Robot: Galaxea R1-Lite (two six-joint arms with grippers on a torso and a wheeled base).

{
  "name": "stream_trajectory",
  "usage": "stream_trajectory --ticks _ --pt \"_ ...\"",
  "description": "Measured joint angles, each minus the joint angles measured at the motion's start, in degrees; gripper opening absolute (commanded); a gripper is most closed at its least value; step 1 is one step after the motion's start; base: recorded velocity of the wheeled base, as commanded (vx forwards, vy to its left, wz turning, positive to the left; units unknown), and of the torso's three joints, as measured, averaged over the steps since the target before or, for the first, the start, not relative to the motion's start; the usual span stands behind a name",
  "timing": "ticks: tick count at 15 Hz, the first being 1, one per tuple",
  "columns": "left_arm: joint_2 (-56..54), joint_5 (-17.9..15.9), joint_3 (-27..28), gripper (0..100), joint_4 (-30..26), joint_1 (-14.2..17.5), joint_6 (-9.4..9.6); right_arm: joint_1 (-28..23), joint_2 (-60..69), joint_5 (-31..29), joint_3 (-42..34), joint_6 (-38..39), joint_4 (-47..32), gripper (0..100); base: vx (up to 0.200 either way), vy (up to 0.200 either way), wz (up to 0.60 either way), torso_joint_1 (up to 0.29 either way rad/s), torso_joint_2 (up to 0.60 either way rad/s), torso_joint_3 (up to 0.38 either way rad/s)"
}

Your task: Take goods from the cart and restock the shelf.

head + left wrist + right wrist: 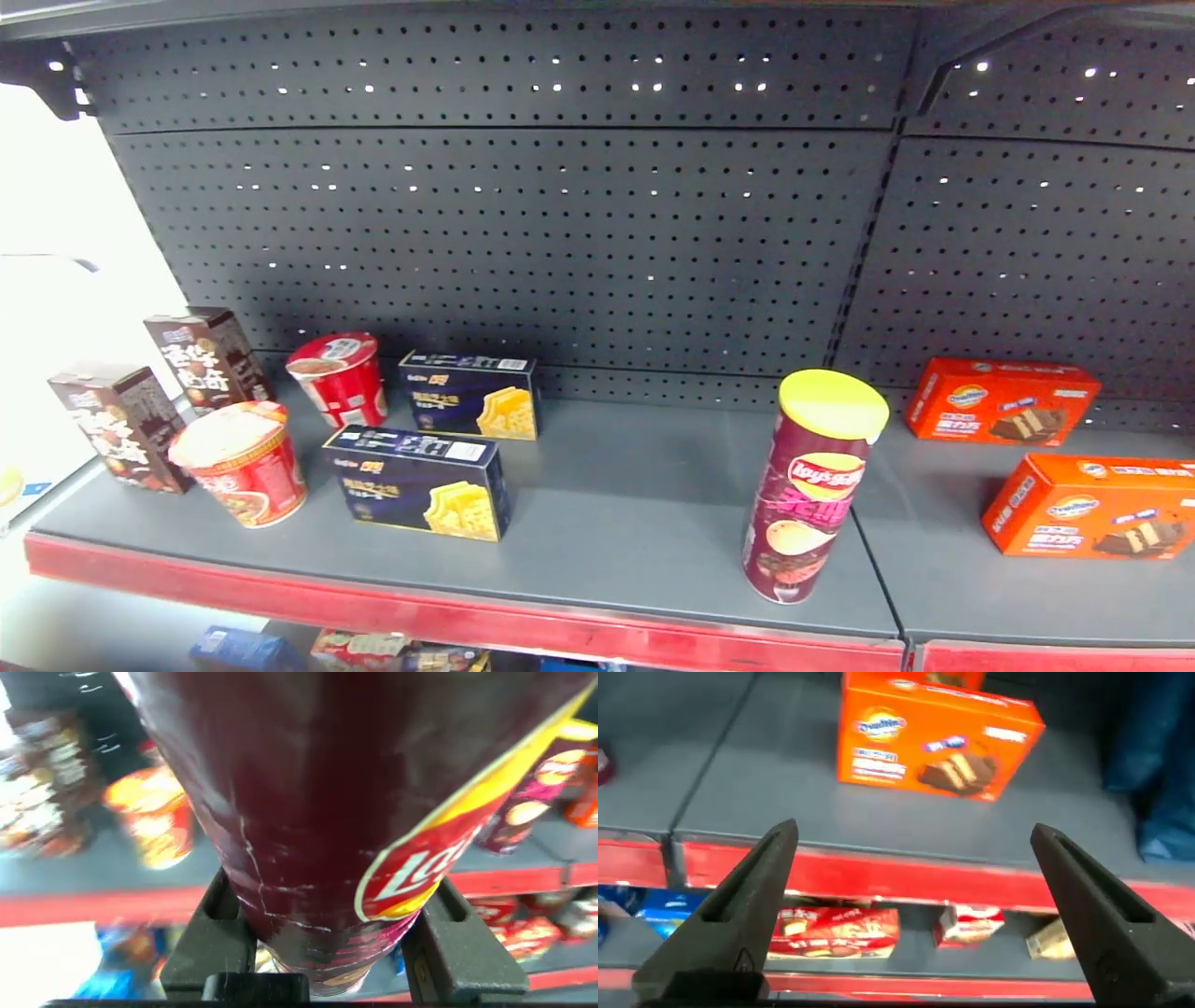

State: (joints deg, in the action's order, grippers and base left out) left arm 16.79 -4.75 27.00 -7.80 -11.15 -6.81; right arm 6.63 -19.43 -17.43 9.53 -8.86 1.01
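Note:
A maroon chip can (308, 793) with a yellow and red logo sits between the fingers of my left gripper (336, 938), which is shut on it in front of the shelf. A matching can with a yellow lid (812, 485) stands upright near the front of the grey shelf (635, 504); it is the can on the shelf (523, 812) in the left wrist view too. My right gripper (913, 835) is open with nothing in it, held before the shelf's red front edge (906, 873), facing an orange box (934, 742).
Two brown boxes (126, 425), two red noodle cups (245, 462) and two dark blue boxes (420, 481) stand at the shelf's left. Two orange boxes (1088, 504) lie at the right. Bare shelf lies between the blue boxes and the standing can. More packets (831, 931) sit on the shelf below.

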Motion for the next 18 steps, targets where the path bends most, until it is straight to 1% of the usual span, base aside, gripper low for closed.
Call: stream_trajectory --ticks 3,6,8,9,10,12,14,15,18 --pt "1.1 -0.1 0.6 0 -0.1 -1.0 0.00 0.0 0.8 2.0 -0.2 0.0 0.0 100 0.000 0.000 0.00 0.000 0.00 0.000" --pt "2.1 -0.1 1.7 0 -0.2 -1.1 0.00 0.0 1.5 2.5 -0.9 0.0 0.0 100 0.000 0.000 0.00 0.000 0.00 0.000" --pt "3.5 -0.2 3.4 0 -0.1 -1.1 0.12 0.1 2.1 3.4 -1.3 0.0 -0.1 100 0.000 0.000 0.00 0.000 0.00 0.000" --pt "4.5 -0.3 4.2 0 -0.1 -1.2 0.22 0.0 2.3 3.6 -1.7 0.0 -0.1 100 0.000 0.000 -0.60 -0.002 0.00 0.002" --pt "5.5 -0.5 5.1 0 -0.1 -1.5 0.55 0.0 2.5 3.7 -1.9 0.0 -0.1 100 0.000 0.000 0.00 0.000 0.00 0.000" --pt "8.1 -1.3 6.6 0 0.0 -2.5 2.46 0.2 3.1 4.5 -2.4 0.0 -0.1 100 0.000 0.000 0.00 0.000 0.00 0.000" --pt "11.1 -1.7 8.4 0 0.0 -3.3 3.51 0.8 4.5 7.0 -2.8 0.0 -0.1 100 0.000 0.000 0.00 0.000 0.00 0.000" --pt "12.7 -1.8 9.4 0 -0.2 -3.6 3.80 1.1 5.7 8.4 -3.2 0.0 -0.5 100 0.000 0.000 0.00 0.000 0.00 0.000" --pt "17.4 -1.8 12.4 0 -0.2 -3.9 4.04 1.2 9.3 10.1 -3.8 -0.1 -3.7 100 0.000 0.000 0.00 0.000 0.00 0.000"
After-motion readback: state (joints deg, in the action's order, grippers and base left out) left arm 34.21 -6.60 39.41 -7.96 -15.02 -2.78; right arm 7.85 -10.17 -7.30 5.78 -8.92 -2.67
